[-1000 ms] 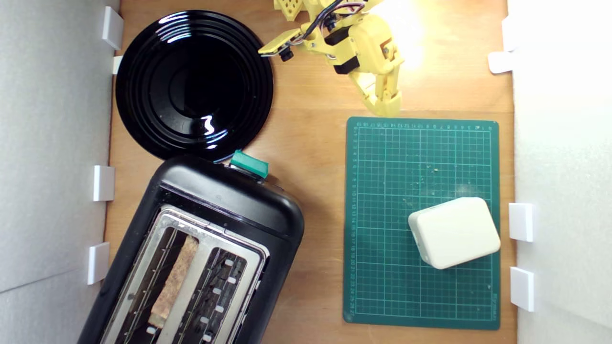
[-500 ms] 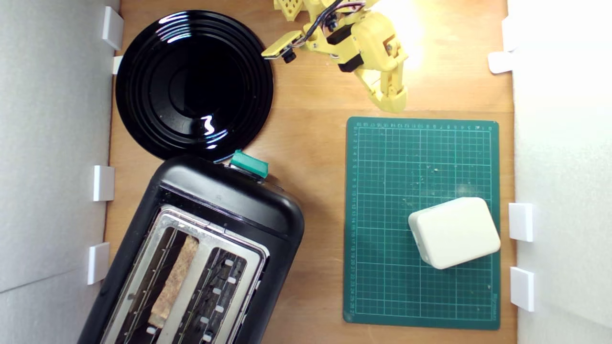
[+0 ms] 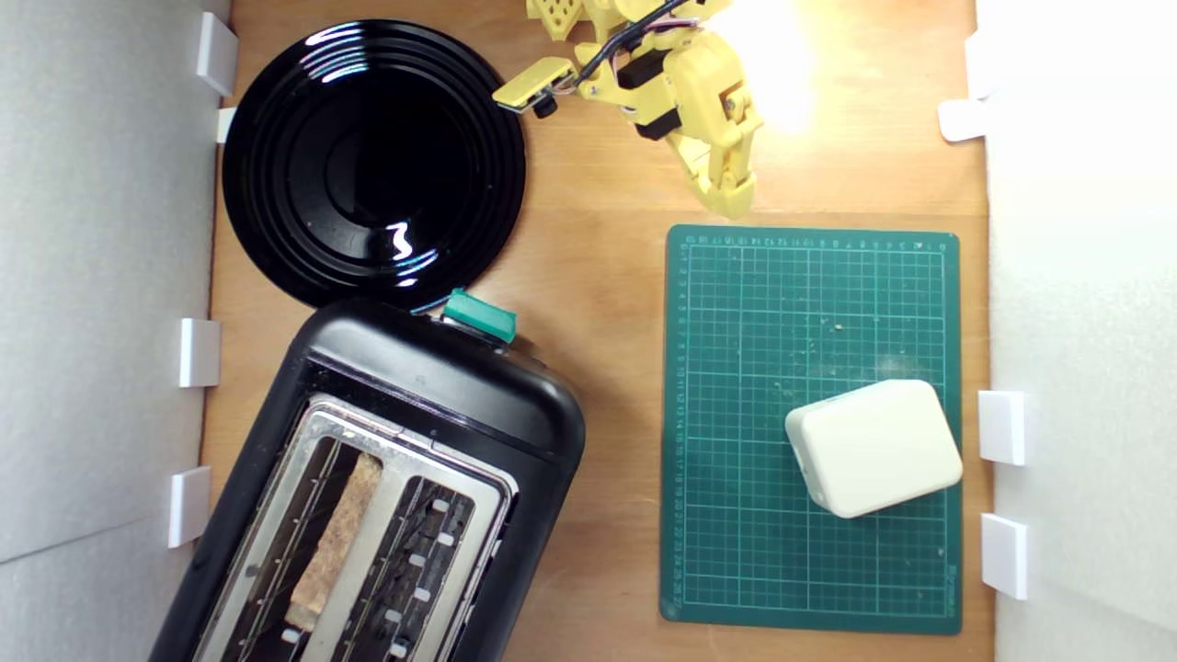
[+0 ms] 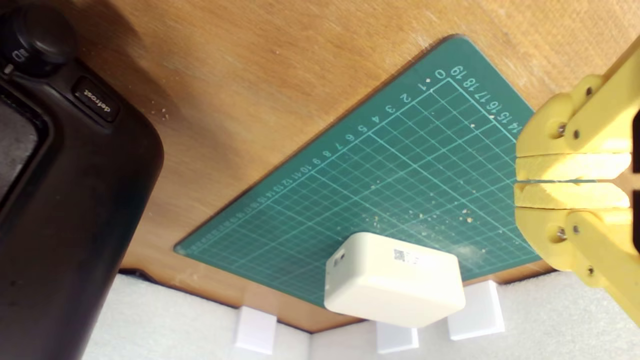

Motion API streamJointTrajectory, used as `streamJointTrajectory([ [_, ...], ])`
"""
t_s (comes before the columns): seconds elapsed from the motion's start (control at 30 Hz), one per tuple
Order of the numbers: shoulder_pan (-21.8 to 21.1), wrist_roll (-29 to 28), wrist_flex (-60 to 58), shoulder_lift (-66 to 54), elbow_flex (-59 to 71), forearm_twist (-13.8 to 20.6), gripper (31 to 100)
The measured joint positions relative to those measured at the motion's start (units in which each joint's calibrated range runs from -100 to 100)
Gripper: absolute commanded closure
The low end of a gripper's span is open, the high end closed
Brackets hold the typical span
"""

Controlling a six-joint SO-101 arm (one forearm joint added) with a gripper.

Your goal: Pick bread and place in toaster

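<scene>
**Bread in the slot, fingers empty**

The bread stands on edge in the toaster, in the slot nearer the exterior view's left, with only its top showing: a long, narrow strip of tan-brown crust, rough and floury, sitting just below the silver top plate. The second slot beside it is empty. By my reckoning the placing is done; the green lever knob looks up, though pressing it is not asked.

My fingers are pressed together with only a hairline seam between them and nothing in it. They hang well apart from the toaster, over the table near the far edge of the green cutting mat, where crumbs and a white plastic box lie.
</scene>
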Motion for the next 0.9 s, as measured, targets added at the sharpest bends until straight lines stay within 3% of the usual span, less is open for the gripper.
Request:
streamJointTrajectory([
  [0.3, 8.3, 0.0, 0.7, 0.0, 0.0, 0.1, 90.2],
  [0.43, 12.7, 0.0, 0.7, 0.0, 0.0, 0.6, 95.4],
  [0.9, 12.9, 0.0, 1.4, 0.0, 0.0, 0.2, 96.7],
])
